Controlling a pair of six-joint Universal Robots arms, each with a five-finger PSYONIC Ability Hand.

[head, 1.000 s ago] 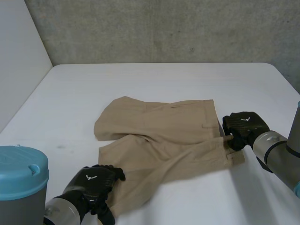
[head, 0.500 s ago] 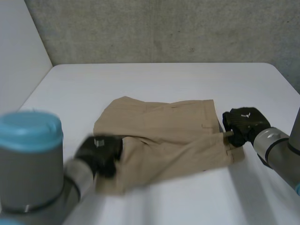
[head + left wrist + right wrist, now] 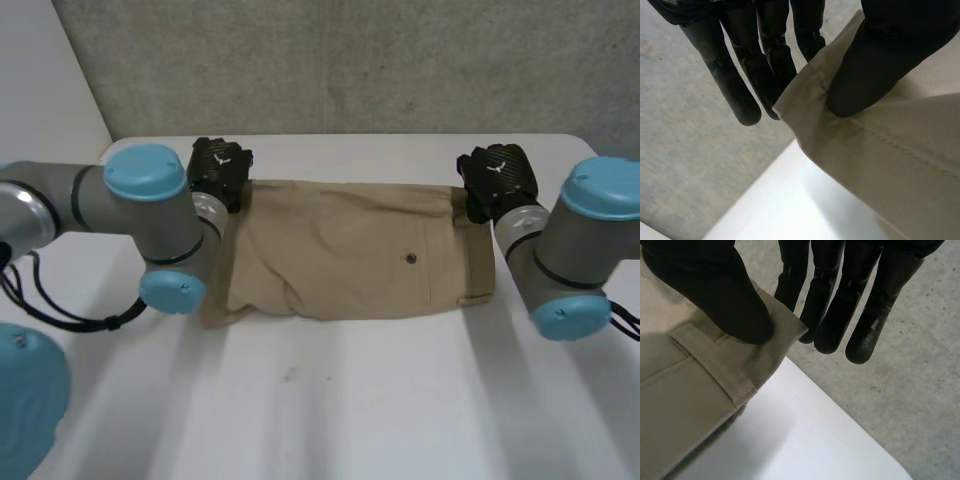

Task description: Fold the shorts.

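Symmetrically, left hand (image 3: pixel 221 165) and right hand (image 3: pixel 495 175) pinch far corners of the shorts (image 3: pixel 350 250).

Shorts (image 3: pixel 350 250) between left hand (image 3: pixel 220 168), right hand (image 3: pixel 495 178)

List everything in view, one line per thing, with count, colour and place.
shorts: one, tan, lying across the middle of the table between the two hands
button: one, dark, on the shorts, nearer the right hand's end
table: one, white, under the shorts
wall: one, grey, behind the table's far edge
arms: two, grey with light-blue caps, one at each end of the shorts
left hand: one, black, pinching the shorts' far corner at its end between thumb and fingers
right hand: one, black, pinching the far waistband corner, thumb beside a belt loop
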